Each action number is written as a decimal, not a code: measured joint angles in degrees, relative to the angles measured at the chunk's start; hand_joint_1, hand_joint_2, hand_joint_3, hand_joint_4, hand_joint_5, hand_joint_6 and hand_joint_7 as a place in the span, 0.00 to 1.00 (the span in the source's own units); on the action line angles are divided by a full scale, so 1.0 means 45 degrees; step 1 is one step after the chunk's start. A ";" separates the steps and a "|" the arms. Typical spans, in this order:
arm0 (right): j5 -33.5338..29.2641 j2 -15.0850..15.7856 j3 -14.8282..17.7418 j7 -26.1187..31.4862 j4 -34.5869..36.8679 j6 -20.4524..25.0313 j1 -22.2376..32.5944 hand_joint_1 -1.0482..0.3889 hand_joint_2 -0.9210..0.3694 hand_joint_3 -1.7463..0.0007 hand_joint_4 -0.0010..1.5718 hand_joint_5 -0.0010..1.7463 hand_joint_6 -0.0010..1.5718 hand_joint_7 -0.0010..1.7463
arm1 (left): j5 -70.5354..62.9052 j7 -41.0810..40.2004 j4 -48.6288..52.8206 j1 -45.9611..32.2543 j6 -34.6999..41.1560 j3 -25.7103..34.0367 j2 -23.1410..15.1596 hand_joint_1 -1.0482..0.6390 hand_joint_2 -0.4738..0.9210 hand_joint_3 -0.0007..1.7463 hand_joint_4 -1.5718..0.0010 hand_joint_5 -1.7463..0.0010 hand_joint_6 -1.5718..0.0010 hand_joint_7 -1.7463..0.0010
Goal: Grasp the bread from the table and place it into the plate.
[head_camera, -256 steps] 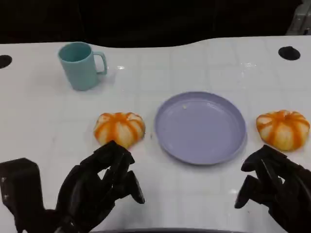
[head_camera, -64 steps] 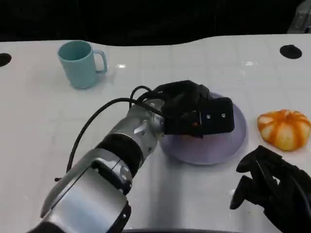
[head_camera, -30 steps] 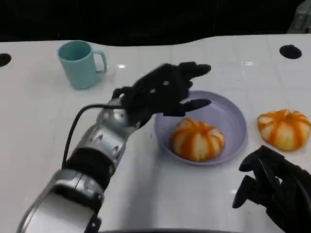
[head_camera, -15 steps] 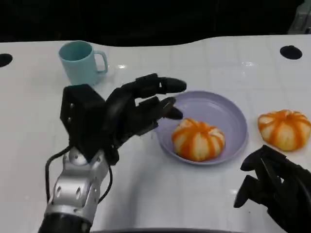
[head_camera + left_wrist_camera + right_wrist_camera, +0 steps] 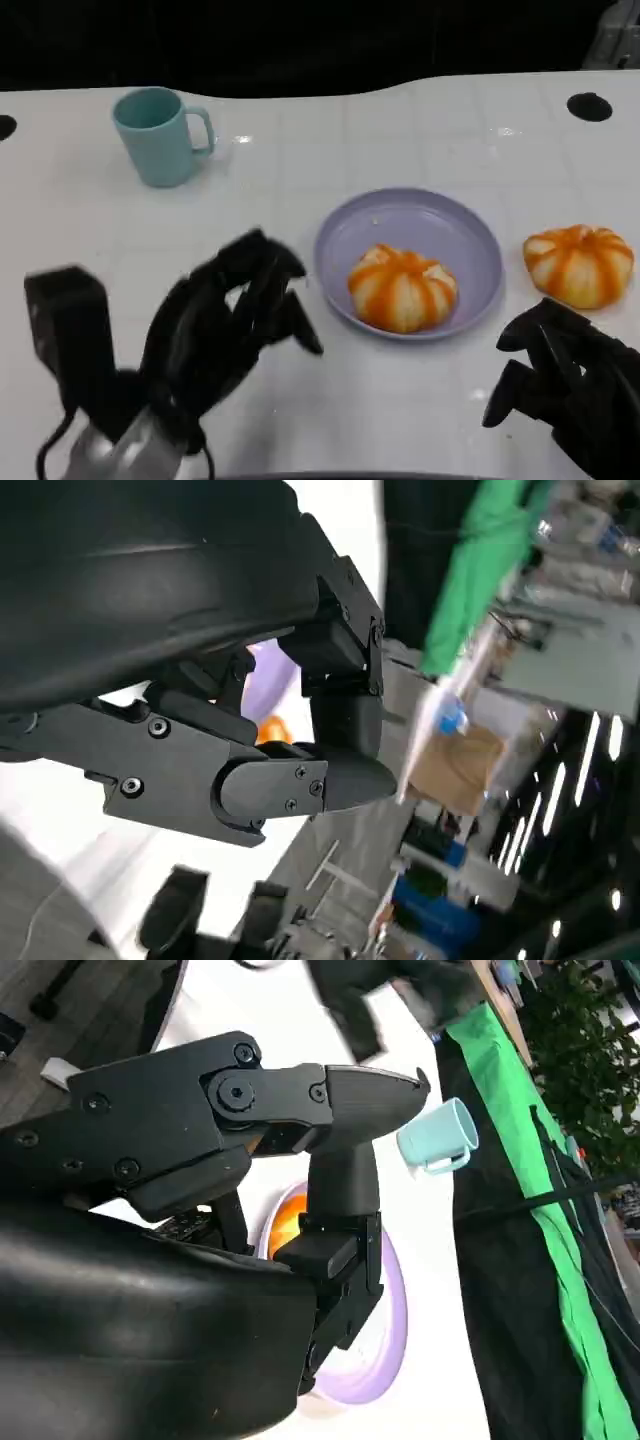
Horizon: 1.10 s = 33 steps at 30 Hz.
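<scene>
White and glossy, the table (image 5: 420, 130) carries a faint tile grid. Since the moment before, the left hand (image 5: 215, 330) has drawn back from the plate (image 5: 345, 240) toward the near left edge, fingers loosely spread and holding nothing. One round bread (image 5: 402, 288), glazed with orange and cream stripes like a pumpkin, sits inside the shallow lilac plate, where it already lay. A second bread (image 5: 578, 265) lies on the table right of the plate. The right hand (image 5: 565, 385) stays low at the near right, fingers curled, empty. Far left stands a smooth teal mug (image 5: 157, 135).
</scene>
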<state>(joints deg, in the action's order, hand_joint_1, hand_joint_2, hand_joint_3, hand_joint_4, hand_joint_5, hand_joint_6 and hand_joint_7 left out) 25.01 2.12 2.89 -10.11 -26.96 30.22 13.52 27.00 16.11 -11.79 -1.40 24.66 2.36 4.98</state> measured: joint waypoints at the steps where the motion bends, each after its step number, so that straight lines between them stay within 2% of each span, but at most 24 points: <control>1: -0.0002 -0.0007 -0.0012 -0.0001 0.0000 -0.0001 -0.0006 0.42 0.00 0.79 0.41 1.00 0.32 0.92 | 0.0081 -0.0078 -0.0221 -0.0400 0.0059 0.0034 0.0007 0.28 1.00 0.30 0.45 0.00 0.60 0.00; 12: -0.0012 -0.0018 -0.0095 0.0037 -0.0040 0.0006 0.0001 0.42 0.00 0.78 0.40 1.00 0.32 0.92 | 0.0751 -0.0514 -0.1217 -0.1561 0.0785 0.0151 -0.0057 0.30 1.00 0.28 0.43 0.00 0.56 0.00; 33: 0.0080 0.0007 0.0118 -0.0041 -0.0078 0.0012 0.0010 0.42 0.00 0.79 0.40 1.00 0.32 0.91 | 0.0836 -0.0629 -0.1403 -0.1796 0.0998 0.0171 -0.0239 0.30 1.00 0.27 0.42 0.00 0.54 0.00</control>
<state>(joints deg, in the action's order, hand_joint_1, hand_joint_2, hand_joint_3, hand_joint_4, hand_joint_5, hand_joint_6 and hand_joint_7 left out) 25.37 2.15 3.42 -10.30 -27.32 30.28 13.56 30.76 13.28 -18.11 -9.48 29.15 3.13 3.91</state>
